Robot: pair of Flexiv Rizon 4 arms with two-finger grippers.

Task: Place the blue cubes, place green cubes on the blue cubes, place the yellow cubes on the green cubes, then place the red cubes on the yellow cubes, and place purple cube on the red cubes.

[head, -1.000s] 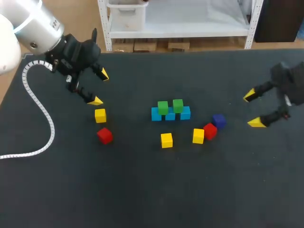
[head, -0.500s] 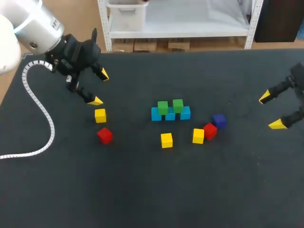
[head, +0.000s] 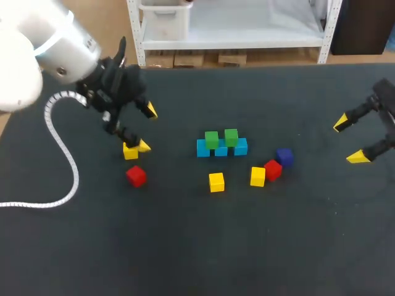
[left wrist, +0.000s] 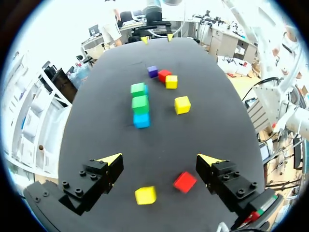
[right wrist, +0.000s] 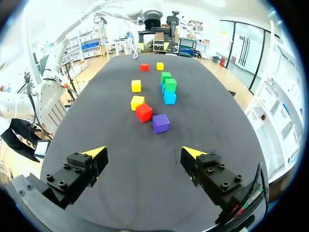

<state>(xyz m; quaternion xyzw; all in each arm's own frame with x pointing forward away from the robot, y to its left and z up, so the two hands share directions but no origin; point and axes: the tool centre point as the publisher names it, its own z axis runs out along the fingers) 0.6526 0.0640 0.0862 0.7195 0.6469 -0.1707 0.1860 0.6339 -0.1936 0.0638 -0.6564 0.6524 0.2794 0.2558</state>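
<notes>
While two green cubes [head: 212, 139] sit on the blue cubes [head: 202, 148] mid-table, the yellow cubes [head: 216, 182], red cubes [head: 273, 169] and purple cube [head: 284, 156] lie loose nearby, not stacked yet. My left gripper [head: 147, 128], fingers apart, hovers at the left yellow cube [head: 129, 152]. My right gripper [head: 348, 140] hangs far right, empty and spread.

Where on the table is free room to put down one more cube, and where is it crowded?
Bare: the table strip on the robot's side of all cubes, the patch between the purple cube and the right gripper, and the strip beyond the blue cubes. Crowded: around the red cube, close between a yellow cube and the purple cube.
</notes>
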